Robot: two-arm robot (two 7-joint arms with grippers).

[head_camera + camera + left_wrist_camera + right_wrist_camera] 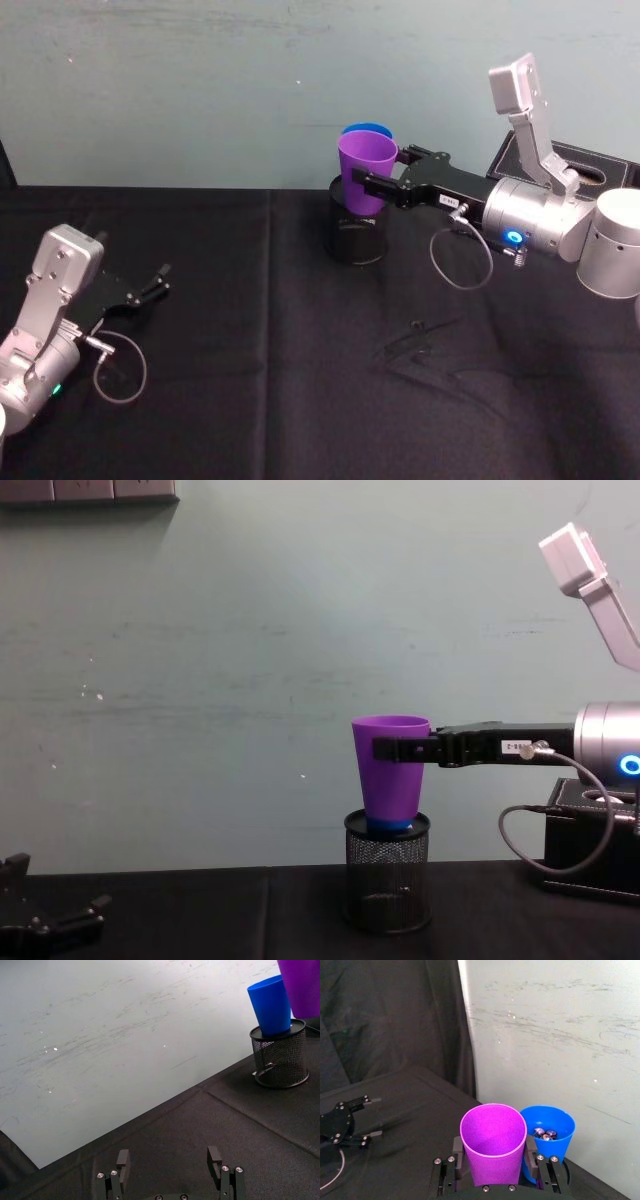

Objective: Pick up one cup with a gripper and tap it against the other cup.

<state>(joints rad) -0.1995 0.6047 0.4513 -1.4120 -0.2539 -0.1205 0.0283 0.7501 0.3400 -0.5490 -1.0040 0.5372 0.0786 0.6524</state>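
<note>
— Where has the robot got the purple cup?

— Its right gripper has the cup clamped by the wall just under the rim, lifted and upright, just beside the blue cup; that one stands on the upturned mesh pot near the back of the table; whether the two cups touch cannot be told.

— So the tap is the step in hand?

— It looks so; a short sideways nudge, wall against wall, should serve; the grip wants to be firm and the purple cup level (the blue one holds some small metal bits and seems to sit loose on the pot, so a hard knock might tip it).

— And the left gripper?

— Parked low at the table's left; fingers spread wide, holding nothing.
</note>
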